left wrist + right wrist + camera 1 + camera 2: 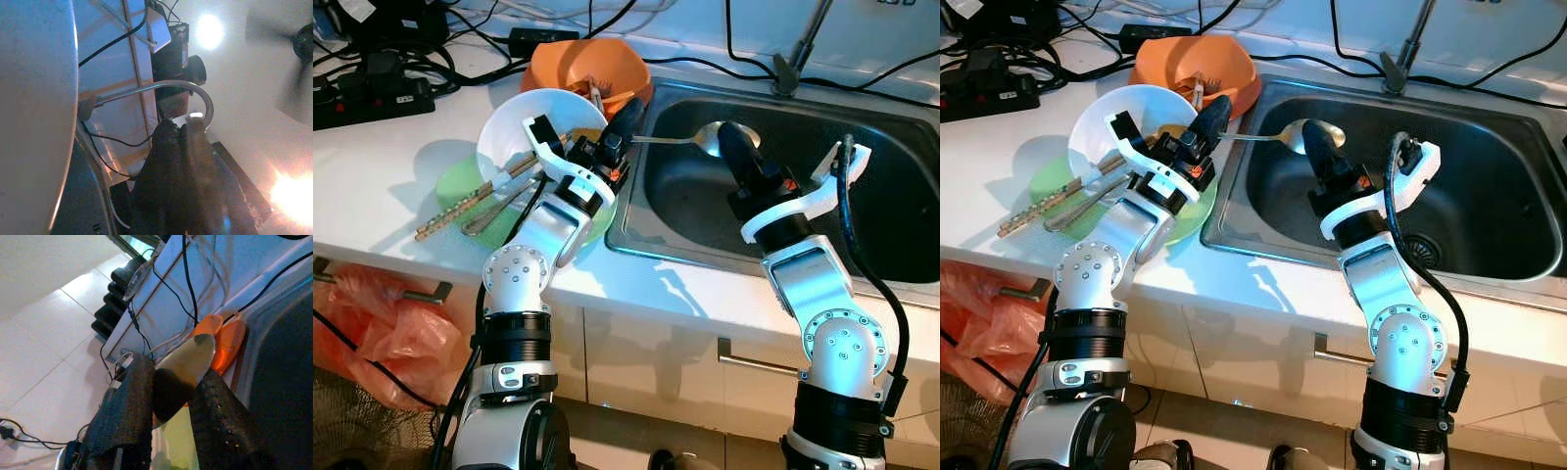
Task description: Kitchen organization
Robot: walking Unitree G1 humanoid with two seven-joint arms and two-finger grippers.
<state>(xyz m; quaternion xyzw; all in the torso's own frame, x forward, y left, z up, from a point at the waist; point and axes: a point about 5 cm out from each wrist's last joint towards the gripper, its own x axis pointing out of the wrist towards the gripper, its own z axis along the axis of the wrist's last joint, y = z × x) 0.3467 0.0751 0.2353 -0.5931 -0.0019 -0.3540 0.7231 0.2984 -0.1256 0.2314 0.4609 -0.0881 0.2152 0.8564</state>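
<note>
the job looks only partly done. a white bowl (540,122), an orange bowl (587,69) and chopsticks (470,203) on a green plate (460,186) sit on the counter (382,166), left of the sink (862,137) — none of it is sorted yet.

the spoon (705,138) hangs over the sink's far left corner, passed between both grippers. the right gripper (732,142) pinches the spoon's bowl between its fingers, as the right wrist view shows. the left gripper (626,116) is at the handle end, near the orange bowl, fingers pressed together — whether they actually grip the handle i cannot tell.
</note>
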